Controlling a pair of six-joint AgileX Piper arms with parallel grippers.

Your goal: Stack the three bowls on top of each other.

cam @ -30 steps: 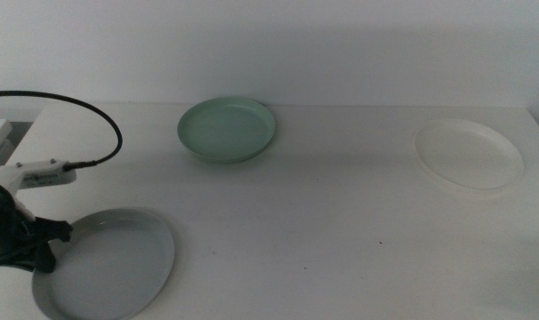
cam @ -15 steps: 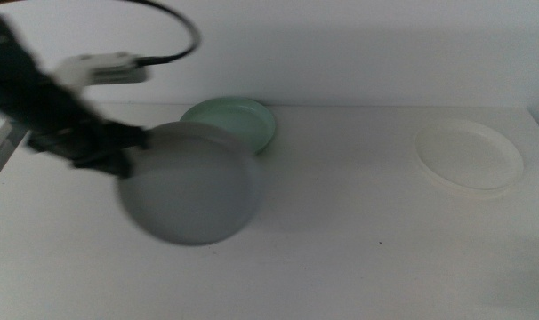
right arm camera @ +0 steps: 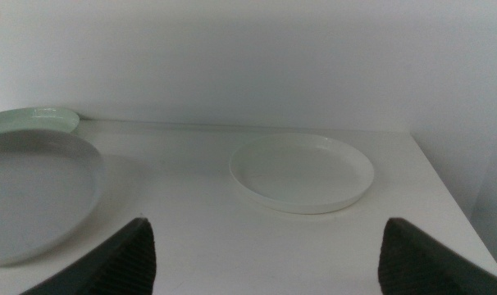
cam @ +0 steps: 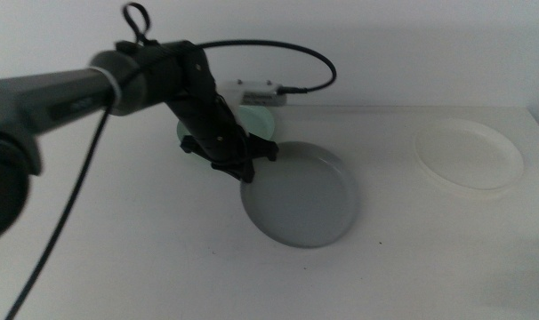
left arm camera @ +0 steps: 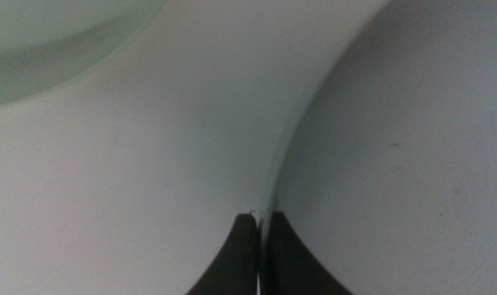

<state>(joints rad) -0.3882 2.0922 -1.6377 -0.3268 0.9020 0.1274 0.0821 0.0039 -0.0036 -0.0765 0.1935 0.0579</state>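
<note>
I pinch the grey bowl (cam: 301, 197) by its rim in my left gripper (cam: 249, 169), mid-table, just right of the mint green bowl (cam: 256, 120). My left wrist view alone shows both jaws pressed on that rim. My right gripper (right arm camera: 265, 246) waits spread, facing the white bowl (cam: 470, 154) far right. A second ago the grey bowl lay near-left.

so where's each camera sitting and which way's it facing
Middle: above the table front, looking forward and down; left arm with left gripper holding the grey bowl beside the mint green bowl.
Left wrist: on that arm, looking down its shut jaws at the grey rim.
Right wrist: on the waiting arm, facing the white bowl; right gripper open.
Shared: all three show the grey bowl.
</note>
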